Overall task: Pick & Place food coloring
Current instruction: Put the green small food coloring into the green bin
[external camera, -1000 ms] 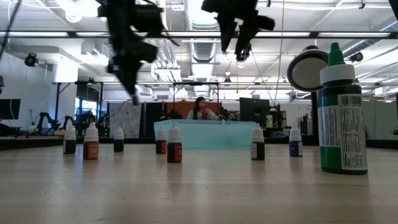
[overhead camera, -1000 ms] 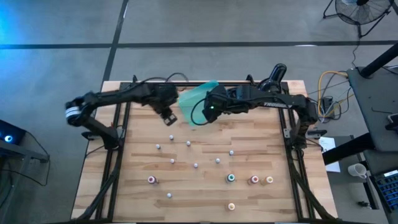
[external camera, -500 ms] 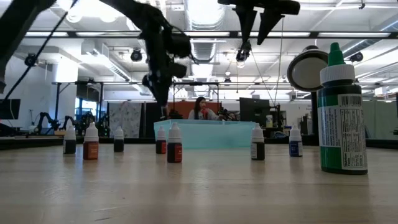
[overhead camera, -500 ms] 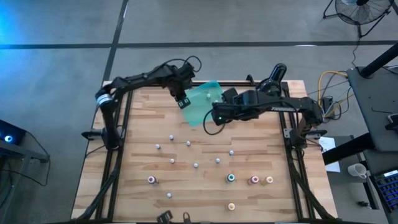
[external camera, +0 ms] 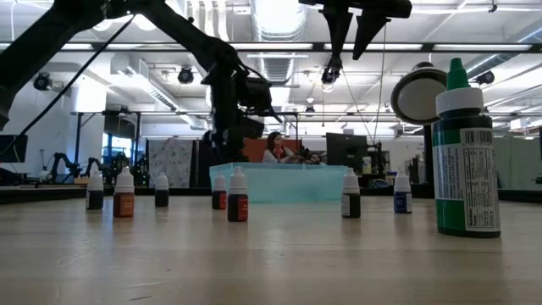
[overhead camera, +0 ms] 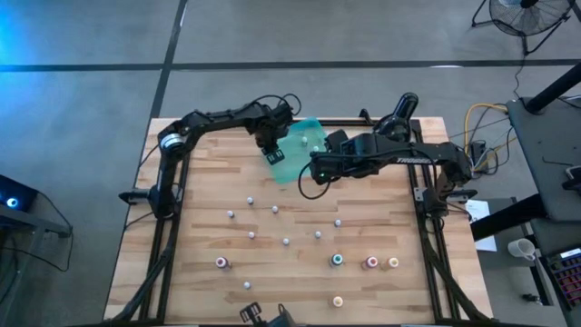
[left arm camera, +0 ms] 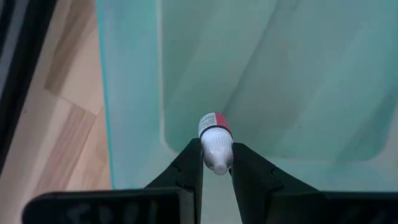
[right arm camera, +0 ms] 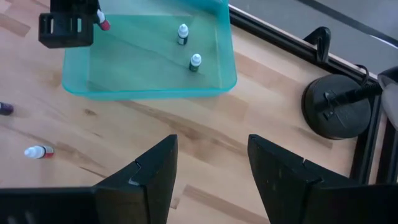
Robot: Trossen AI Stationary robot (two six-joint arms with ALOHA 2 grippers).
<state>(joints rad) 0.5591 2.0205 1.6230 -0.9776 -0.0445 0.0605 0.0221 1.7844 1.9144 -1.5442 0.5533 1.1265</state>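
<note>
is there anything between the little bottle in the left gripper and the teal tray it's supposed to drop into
Nothing visible blocks it. The left gripper, shut on a red-labelled bottle, hangs over the teal tray, with only bare tray floor beneath. Two bottles already in the tray stand off to the side.

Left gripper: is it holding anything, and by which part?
Yes. The left gripper pinches a small red bottle by its white cap end, over the teal tray. The right gripper holds nothing.

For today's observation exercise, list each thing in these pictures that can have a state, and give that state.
Left gripper: shut on a red bottle, above the teal tray.
Right gripper: open, empty, beside the tray.
Two bottles in the tray: upright.
Bottles on the table: upright.
Large green bottle: upright, capped.
</note>
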